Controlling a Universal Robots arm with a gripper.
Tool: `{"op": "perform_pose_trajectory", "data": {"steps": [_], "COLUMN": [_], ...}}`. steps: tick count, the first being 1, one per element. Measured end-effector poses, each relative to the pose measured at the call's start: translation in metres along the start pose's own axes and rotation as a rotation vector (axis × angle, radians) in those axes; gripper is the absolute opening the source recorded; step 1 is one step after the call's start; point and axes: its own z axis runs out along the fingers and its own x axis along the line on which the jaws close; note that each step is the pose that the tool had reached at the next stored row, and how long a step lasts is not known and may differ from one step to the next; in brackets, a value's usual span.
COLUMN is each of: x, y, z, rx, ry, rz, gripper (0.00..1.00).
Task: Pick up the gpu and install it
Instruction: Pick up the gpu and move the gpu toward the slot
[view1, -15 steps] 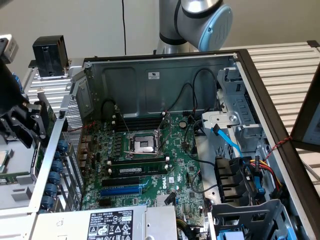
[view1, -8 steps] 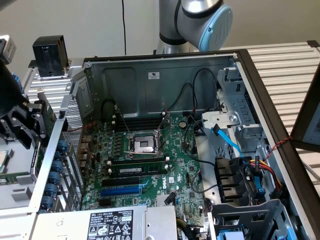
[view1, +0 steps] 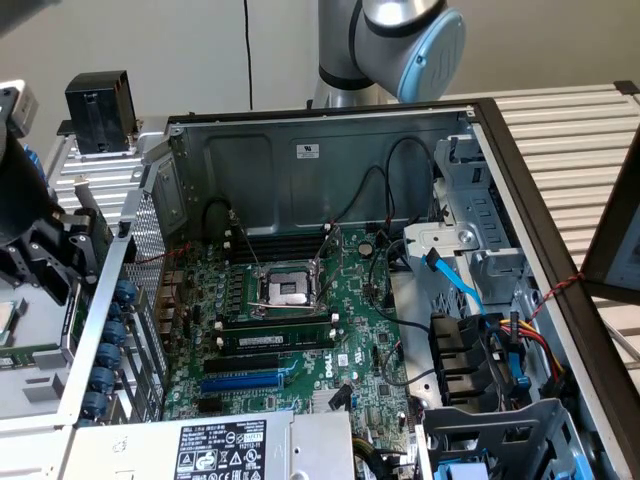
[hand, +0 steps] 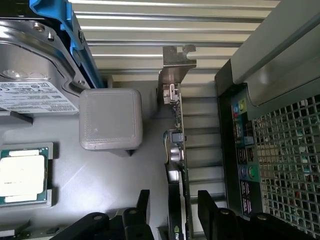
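Gripper (hand: 175, 214) jaws apart; the two black fingers (hand: 144, 207) sit either side of the gpu (hand: 178, 150) w/ a gap showing on at least one side, so nothing clamped; can't tell if the other finger grazes the card.

Gpu stands on its edge between the fingers, running away from the wrist cam; its silver bracket (hand: 176, 67) is at the far end, standing up over the slatted table (hand: 150, 37). Card is outside the pc case (hand: 235, 95), just beside the case's rear i/o panel (hand: 243, 165) and the perforated mesh (hand: 290, 165); not installed.

On the card's other side, near it, a grey block (hand: 111, 120); beyond that a cpu chip (hand: 22, 175) lying flat, and a hard drive (hand: 30, 90) in a blue caddy (hand: 70, 35).

In the exterior view I see the black wrist assy at the exterior view's left, outside the case wall; arm (view1: 400, 35) elbow joint at the back, behind the case. Case lies open, motherboard (view1: 350, 330) facing up; cpu socket (view1: 285, 290) near its middle, memory stick (view1: 275, 342) seated just in front of the socket, blue slot (view1: 240, 380) nearer the cam w/ no card in it; psu (view1: 225, 445) at the near edge.
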Motion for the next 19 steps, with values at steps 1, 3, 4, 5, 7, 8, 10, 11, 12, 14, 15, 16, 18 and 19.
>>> {"op": "perform_pose_trajectory", "data": {"steps": [1,3,4,5,7,8,10,11,12,14,15,16,18,19], "x": [-0.0011,-0.0009,-0.0008,-0.0009,-0.0009,-0.0008,-0.0007,-0.0006,-0.0005,-0.0003,-0.0003,-0.0003,-0.0003,-0.0003], "y": [-0.0001,-0.0003,-0.0003,-0.0005,-0.0011,-0.0014,-0.0015,-0.0017,-0.0020,-0.0021,-0.0022,-0.0023,-0.0023,-0.0023], "z": [0.0007,0.0016,0.0016,0.0018,0.0024,0.0026,0.0035,0.0042,0.0050,0.0059,0.0062,0.0065,0.0067,0.0067], "rx": [0.0001,-0.0003,-0.0008,-0.0013,-0.0028,-0.0034,-0.0043,-0.0042,-0.0043,-0.0041,-0.0042,-0.0042,-0.0042,-0.0042], "ry": [0.0008,0.0021,0.0032,0.0043,0.0061,0.0072,0.0083,0.0086,0.0086,0.0089,0.0089,0.0089,0.0088,0.0087], "rz": [-0.004,-0.009,-0.014,-0.019,-0.028,-0.033,-0.040,-0.040,-0.040,-0.040,-0.040,-0.040,-0.041,-0.041], "gripper": [0.51,0.51,0.51,0.51,0.51,0.51,0.51,0.51,0.51,0.51,0.51,0.51,0.51,0.51]}}
